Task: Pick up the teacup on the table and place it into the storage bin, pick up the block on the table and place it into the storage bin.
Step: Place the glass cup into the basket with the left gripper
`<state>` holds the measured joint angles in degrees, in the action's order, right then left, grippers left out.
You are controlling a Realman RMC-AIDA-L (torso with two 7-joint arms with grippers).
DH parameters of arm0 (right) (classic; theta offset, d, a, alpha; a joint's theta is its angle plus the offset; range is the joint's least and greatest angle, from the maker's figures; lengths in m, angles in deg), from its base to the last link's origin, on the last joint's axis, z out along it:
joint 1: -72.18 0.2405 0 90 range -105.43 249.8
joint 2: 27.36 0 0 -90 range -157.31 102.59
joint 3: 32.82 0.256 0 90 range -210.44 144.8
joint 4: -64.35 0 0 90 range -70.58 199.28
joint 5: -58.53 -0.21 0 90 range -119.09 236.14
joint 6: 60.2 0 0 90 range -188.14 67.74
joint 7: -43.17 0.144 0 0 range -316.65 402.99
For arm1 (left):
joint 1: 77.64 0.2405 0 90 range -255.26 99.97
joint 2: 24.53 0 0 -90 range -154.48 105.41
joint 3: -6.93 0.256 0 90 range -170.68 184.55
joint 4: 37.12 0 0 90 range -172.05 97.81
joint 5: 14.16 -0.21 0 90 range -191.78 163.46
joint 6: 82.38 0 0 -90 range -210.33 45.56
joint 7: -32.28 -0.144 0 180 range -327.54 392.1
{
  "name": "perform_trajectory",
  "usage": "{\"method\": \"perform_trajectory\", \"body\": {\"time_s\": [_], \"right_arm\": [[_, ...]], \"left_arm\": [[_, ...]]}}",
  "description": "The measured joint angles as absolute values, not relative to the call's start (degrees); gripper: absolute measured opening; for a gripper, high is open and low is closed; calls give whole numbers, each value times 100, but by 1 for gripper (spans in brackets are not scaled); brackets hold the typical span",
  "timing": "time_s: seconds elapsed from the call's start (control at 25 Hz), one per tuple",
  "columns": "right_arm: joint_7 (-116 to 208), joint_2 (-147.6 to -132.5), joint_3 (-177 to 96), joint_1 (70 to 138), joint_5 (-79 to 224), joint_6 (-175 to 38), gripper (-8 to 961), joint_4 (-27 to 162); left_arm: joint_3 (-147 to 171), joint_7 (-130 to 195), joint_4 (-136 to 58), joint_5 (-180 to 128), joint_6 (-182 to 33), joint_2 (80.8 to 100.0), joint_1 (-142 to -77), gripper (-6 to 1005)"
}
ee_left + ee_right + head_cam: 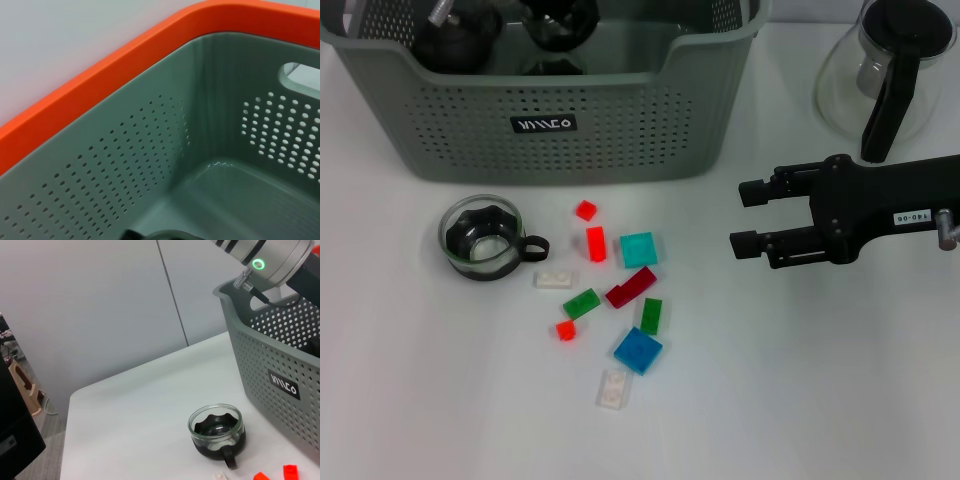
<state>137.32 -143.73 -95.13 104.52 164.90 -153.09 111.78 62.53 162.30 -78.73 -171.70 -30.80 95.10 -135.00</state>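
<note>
A glass teacup with a dark inner part and a black handle stands on the white table in front of the storage bin; it also shows in the right wrist view as the teacup beside the bin. Several small blocks lie to its right, among them a red block, a teal block and a blue block. My right gripper hovers open and empty to the right of the blocks, fingers pointing at them. My left gripper is inside the bin near its middle.
A glass pot with a black lid and handle stands at the back right, behind my right arm. Dark shapes sit inside the bin. The left wrist view shows the bin's perforated inner wall under an orange band.
</note>
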Motion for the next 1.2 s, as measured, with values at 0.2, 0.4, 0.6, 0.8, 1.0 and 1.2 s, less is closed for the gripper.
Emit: {"method": "perform_trajectory", "body": {"time_s": [0.2, 0.4, 0.6, 0.8, 1.0, 1.2], "right_arm": [[13731, -14373, -9513, 10452, 16490, -15326, 748, 11178], [13724, -14369, -9513, 10452, 16490, -15336, 748, 11179], [13724, -14354, -9511, 10453, 16489, -15337, 749, 11180], [13730, -14340, -9494, 10453, 16487, -15333, 749, 11181], [13728, -14336, -9426, 10453, 16487, -15336, 749, 11181], [13751, -14338, -9340, 10453, 16487, -15342, 749, 11181]], "left_arm": [[6233, 16250, -7876, -17173, -3081, 9509, -13482, 186], [6193, 16254, -8265, -17176, -2624, 9465, -13400, 381], [6072, 16270, -9473, -17121, -1667, 9467, -13110, 587], [5736, 16280, -11351, -16761, -170, 9476, -12704, 776], [5321, 15902, -12061, -15810, 1458, 9290, -12484, 798], [5107, 14965, -12187, -14633, 3159, 9226, -12107, 792]]}}
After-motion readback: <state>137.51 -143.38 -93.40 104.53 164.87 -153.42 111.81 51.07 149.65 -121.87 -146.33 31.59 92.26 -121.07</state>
